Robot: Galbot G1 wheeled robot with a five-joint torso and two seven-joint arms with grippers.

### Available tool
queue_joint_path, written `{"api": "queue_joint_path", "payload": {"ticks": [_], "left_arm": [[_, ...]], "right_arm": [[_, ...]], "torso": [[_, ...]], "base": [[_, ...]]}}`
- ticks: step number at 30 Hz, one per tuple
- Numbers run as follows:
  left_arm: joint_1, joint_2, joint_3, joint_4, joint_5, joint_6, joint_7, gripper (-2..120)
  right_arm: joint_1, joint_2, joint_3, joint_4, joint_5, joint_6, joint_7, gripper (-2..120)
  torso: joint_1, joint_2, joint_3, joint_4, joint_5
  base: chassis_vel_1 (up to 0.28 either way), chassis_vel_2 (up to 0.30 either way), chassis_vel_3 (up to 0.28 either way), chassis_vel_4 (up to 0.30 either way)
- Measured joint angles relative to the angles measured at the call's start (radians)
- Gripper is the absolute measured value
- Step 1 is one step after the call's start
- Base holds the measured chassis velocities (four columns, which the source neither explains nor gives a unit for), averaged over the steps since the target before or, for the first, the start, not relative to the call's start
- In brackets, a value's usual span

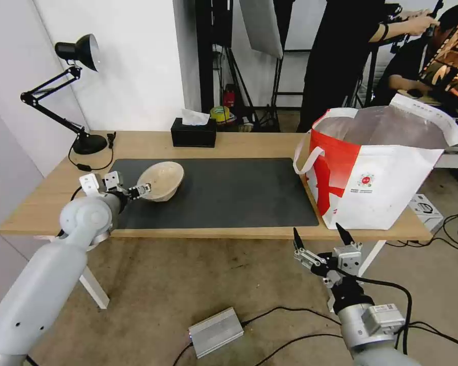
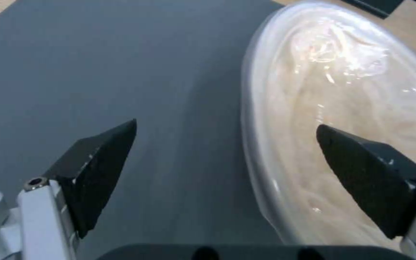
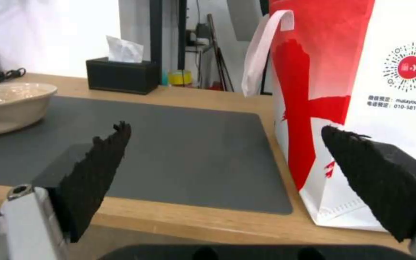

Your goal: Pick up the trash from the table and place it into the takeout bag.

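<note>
The only trash I see is a beige shallow bowl (image 1: 160,180) (image 2: 352,108) (image 3: 5,103), sitting at the left end of the dark mat (image 1: 229,193) on the table (image 1: 249,142). My left gripper (image 1: 140,190) (image 2: 226,126) is open at the bowl's near rim. One finger hangs over the bowl's inside and the other over the mat, so the rim lies between them without being pinched. The red-and-white takeout bag (image 1: 387,183) (image 3: 362,72) stands open at the table's right end. My right gripper (image 1: 318,231) (image 3: 225,128) is open and empty, just below the table's front edge near the bag.
A black tissue box (image 1: 193,133) (image 3: 116,76) stands at the table's back edge and a black desk lamp (image 1: 81,91) at the back left corner. On the floor lie a silver box (image 1: 216,330) and cables. People stand behind the table's right end.
</note>
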Motion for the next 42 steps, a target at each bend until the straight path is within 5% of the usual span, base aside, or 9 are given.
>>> {"api": "queue_joint_path", "payload": {"ticks": [12, 37, 42], "left_arm": [[-0.052, -0.027, 0.043, 0.071, -0.001, 0.001, 0.003, 100], [-0.078, -0.067, 0.067, 0.094, 0.002, 0.004, 0.0, 99], [-0.07, -0.065, 0.063, 0.089, 0.002, 0.001, 0.002, 77]], "right_arm": [[0.002, -0.002, 0.001, -0.003, -0.001, 0.0, 0.0, 100], [0.012, -0.011, 0.006, -0.015, 0.003, -0.003, 0.0, 100], [0.014, -0.013, 0.005, -0.017, 0.004, -0.004, 0.0, 100]], "torso": [[0.0, 0.0, 0.0, 0.0001, -0.0001], [0.0, 0.0, 0.0, 0.0001, 0.0], [0.0, 0.0, 0.0, 0.0, 0.0001]], "base": [[0.0, 0.0, 0.0, 0.0], [0.0, 0.0, 0.0, 0.0], [0.0, 0.0, 0.0, 0.0]]}}
